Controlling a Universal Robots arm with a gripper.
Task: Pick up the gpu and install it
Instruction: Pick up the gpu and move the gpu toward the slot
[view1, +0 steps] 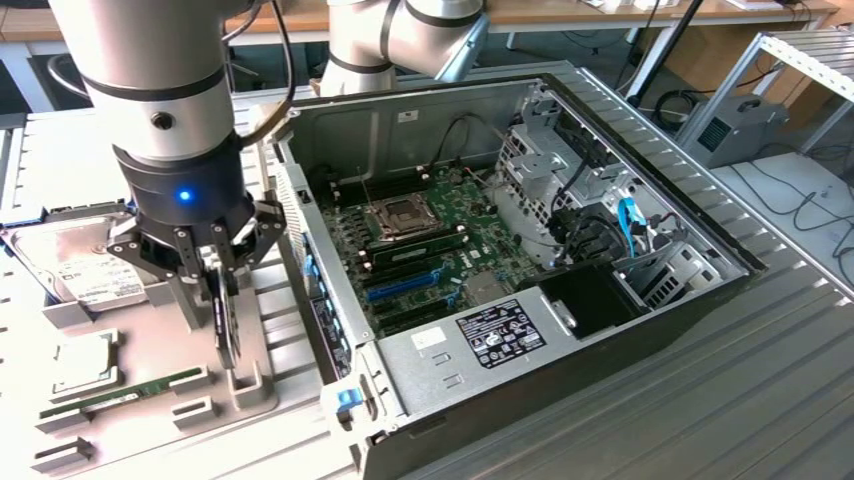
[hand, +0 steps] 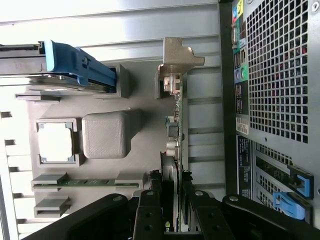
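Claw (view1: 220, 285) (hand: 172, 215) narrow, fingers (hand: 150, 207) closed on either side of the graphics card (view1: 230, 335) (hand: 177, 130). The card hangs on edge just above a grey holder (view1: 254, 385) directly beneath the claw, its metal bracket (hand: 177, 55) at the end far from the fingers.

Same holder, to one side of the claw: memory stick (view1: 127, 390), processor chip (view1: 80, 365), hard drive (view1: 80, 265) with a white label, print unreadable.

On the claw's other side is the open computer case (view1: 534, 250). A black-and-white sticker (view1: 501, 335) sits on its power supply, text too small to read.
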